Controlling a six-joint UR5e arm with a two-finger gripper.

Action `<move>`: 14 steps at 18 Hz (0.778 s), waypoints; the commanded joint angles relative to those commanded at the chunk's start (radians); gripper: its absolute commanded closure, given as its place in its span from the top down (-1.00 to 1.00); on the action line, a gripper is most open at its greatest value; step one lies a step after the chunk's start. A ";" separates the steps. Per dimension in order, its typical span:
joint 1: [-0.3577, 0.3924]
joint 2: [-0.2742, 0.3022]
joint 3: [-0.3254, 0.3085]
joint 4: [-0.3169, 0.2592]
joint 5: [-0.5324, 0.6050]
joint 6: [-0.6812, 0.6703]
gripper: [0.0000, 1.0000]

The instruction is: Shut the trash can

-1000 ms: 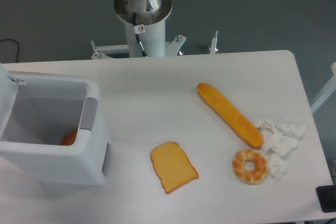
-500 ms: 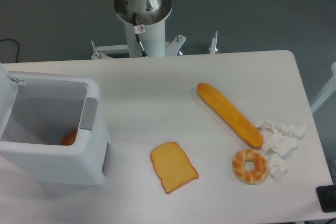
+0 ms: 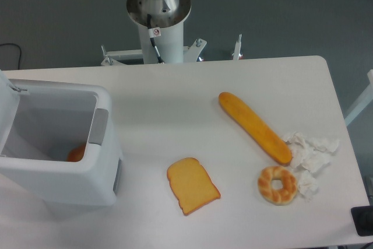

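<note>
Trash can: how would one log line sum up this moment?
trash can: lid open | inside: orange item | tool: out of view | table: baguette, toast slice

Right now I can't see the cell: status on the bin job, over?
Gripper out of view. Trash can open, lid up at left edge, something orange inside. Nothing blocking the opening.

You find almost nothing to read here. The one sign is a small round sticker on the front of the arm's white pedestal: a red ring with a slash across it, the shape of a prohibition mark, over a dark figure too small for you to make out. No words, brand names or numbers can be read on the pedestal or on anything lying on the bench.
</note>
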 joint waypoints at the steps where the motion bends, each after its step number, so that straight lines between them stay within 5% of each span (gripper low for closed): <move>1: -0.005 0.003 0.000 0.000 0.000 -0.002 1.00; 14: -0.048 -0.081 0.046 0.008 0.002 -0.002 1.00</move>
